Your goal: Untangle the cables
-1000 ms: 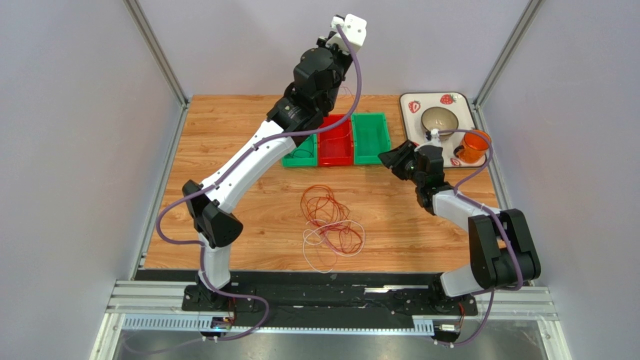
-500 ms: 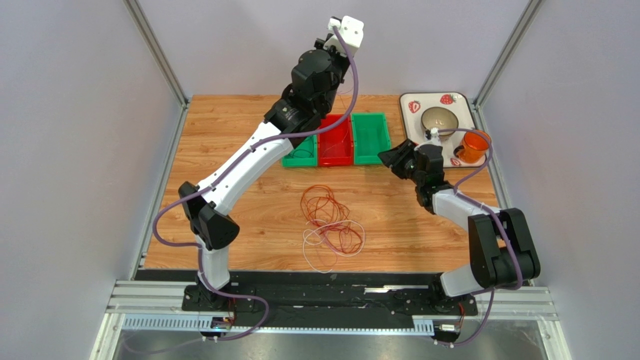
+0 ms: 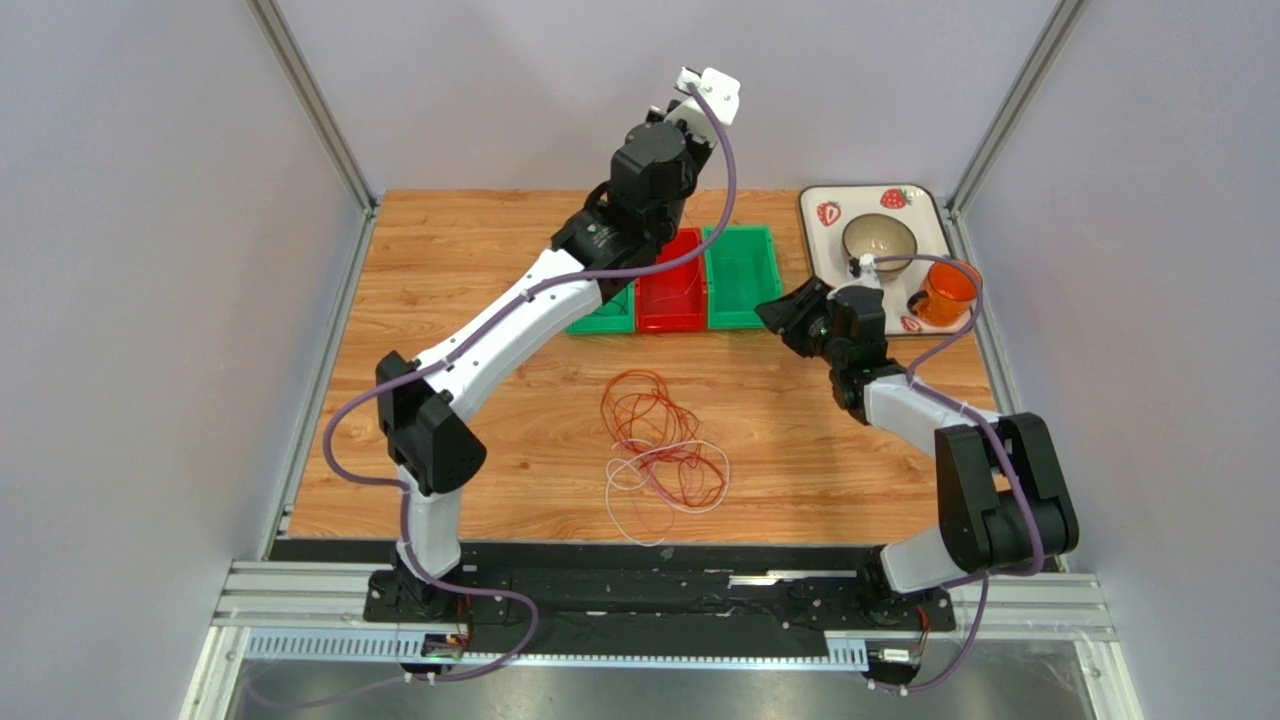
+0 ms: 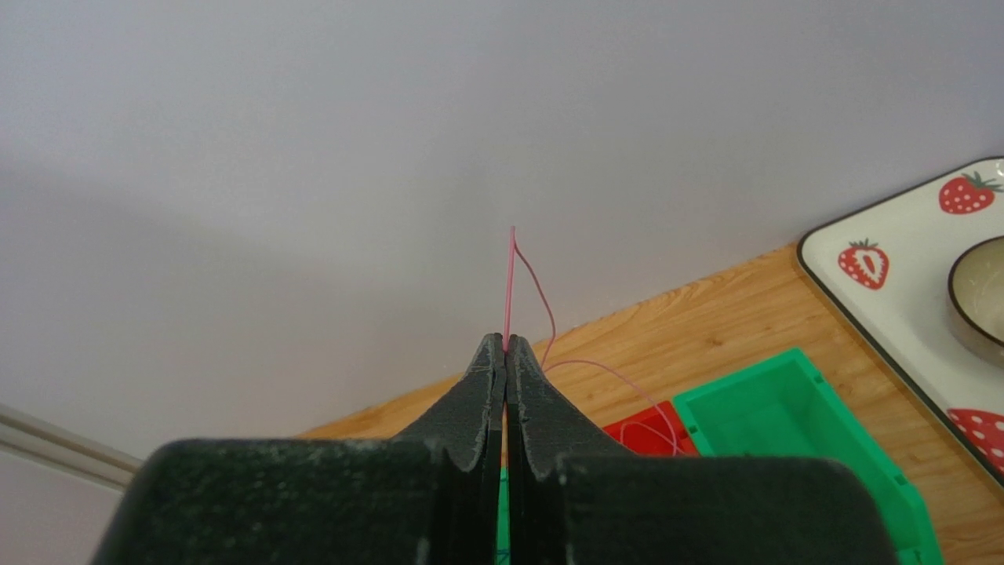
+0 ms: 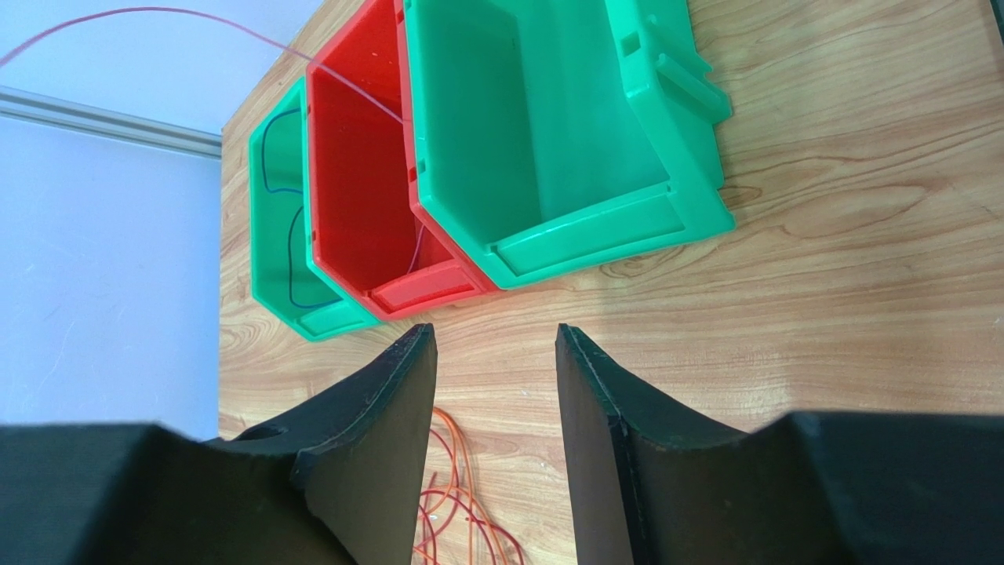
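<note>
A tangle of red, orange and white cables [image 3: 661,446] lies on the wooden table in front of the bins; its top edge shows in the right wrist view [image 5: 454,500]. My left gripper [image 4: 507,344] is raised high above the bins [image 3: 672,120] and is shut on a thin pink cable [image 4: 510,283]. That cable loops down into the red bin [image 4: 642,430] and also shows in the right wrist view [image 5: 177,14]. My right gripper [image 5: 495,336] is open and empty, low over the table right of the bins [image 3: 777,315].
Three bins stand side by side at the back: a green one [image 3: 604,311] holding a dark cable [image 5: 283,224], the red one [image 3: 672,288], and an empty green one [image 3: 741,275]. A strawberry-patterned tray [image 3: 824,210] with a bowl [image 3: 879,237] and an orange cup [image 3: 950,288] sits at the back right.
My left arm has come down a little, carrying the pink cable. The right arm and the tangle have not moved.
</note>
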### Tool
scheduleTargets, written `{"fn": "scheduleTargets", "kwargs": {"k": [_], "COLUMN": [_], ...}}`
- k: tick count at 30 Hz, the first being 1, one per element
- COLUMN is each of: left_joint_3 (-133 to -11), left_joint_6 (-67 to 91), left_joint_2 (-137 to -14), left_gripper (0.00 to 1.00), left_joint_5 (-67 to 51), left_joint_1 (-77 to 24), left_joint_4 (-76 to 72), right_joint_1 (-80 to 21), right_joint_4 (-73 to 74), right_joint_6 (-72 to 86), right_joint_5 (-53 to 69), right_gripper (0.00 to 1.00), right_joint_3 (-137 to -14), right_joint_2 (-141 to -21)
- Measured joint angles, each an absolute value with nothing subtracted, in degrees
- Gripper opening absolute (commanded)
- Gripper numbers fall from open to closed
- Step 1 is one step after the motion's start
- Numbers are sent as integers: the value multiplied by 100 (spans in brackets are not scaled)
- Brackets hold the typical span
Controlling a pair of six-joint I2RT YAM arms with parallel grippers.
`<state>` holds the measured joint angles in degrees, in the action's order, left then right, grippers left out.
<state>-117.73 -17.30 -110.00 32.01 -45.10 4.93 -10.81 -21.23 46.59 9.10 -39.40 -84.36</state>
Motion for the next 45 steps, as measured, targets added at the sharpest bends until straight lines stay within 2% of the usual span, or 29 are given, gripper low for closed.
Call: {"fn": "scheduleTargets", "kwargs": {"k": [13, 24, 39, 40, 41, 42, 43, 44, 45], "left_joint_3": [-11373, -10578, -10394, -10394, -10394, -10412, -10471, -10558, -10639], "left_joint_6": [-1262, -582, -38, -25, -16, -3, 12, 36, 19], "left_joint_2": [-11520, -11583, -12099, -12125, -12145, -12171, -12210, -12274, -12324], "left_gripper": [0, 0, 0, 14, 33, 46, 76, 99, 99], "left_joint_5": [3155, 2961, 2696, 2683, 2683, 2687, 2692, 2696, 2692], "left_joint_1": [-4276, -4233, -4222, -4222, -4222, -4217, -4209, -4193, -4189], "left_joint_4": [491, 502, 593, 611, 626, 674, 775, 871, 945], "right_joint_1": [-1081, -1081, -1081, -1081, -1081, -1081, -1081, -1081, -1081], "right_joint_4": [-2025, -2025, -1997, -1997, -1994, -1997, -1997, -1994, -1994], "right_joint_6": [4659, 4659, 4659, 4661, 4659, 4659, 4659, 4659, 4659], "right_joint_5": [913, 915, 954, 956, 956, 956, 956, 956, 958], "right_gripper": [45, 46, 46, 46, 46, 46, 46, 46, 46], "right_joint_3": [-3981, -3983, -4036, -4038, -4042, -4047, -4049, -4051, -4053], "right_joint_2": [-8527, -8532, -8613, -8613, -8613, -8613, -8615, -8615, -8617]}}
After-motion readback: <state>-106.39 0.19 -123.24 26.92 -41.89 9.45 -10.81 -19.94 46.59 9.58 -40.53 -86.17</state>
